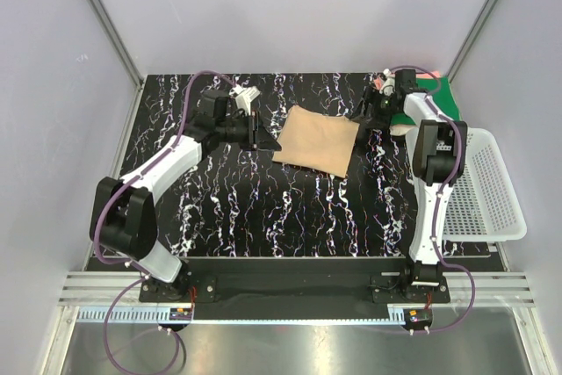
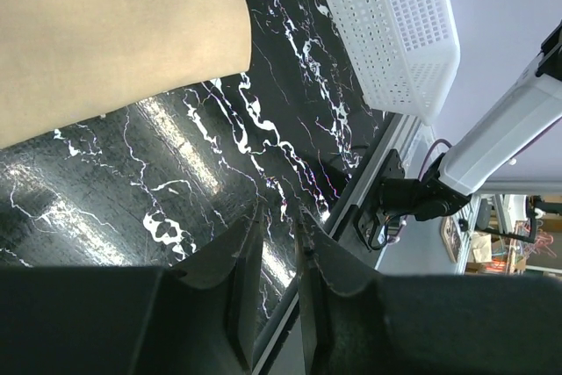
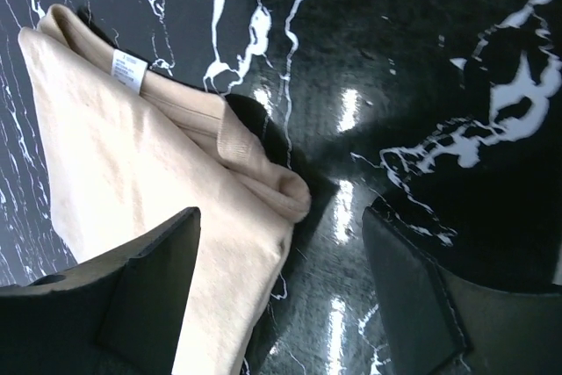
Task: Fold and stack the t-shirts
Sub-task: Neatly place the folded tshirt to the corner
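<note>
The near half of the worktop [image 1: 263,217] lies bare from left edge to the white basket. A folded tan shirt [image 1: 316,140] takes up the middle toward the far edge, with a bare strip behind it. The left gripper [image 1: 255,133] stands just beside its left side and the right gripper [image 1: 367,116] at its right side. A white basket [image 1: 492,191] lines the right edge, and a green shirt [image 1: 442,91] fills the far right corner.

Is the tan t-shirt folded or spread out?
Folded: the tan t-shirt lies as a compact square, no sleeves out; the right wrist view shows stacked layers.
</note>
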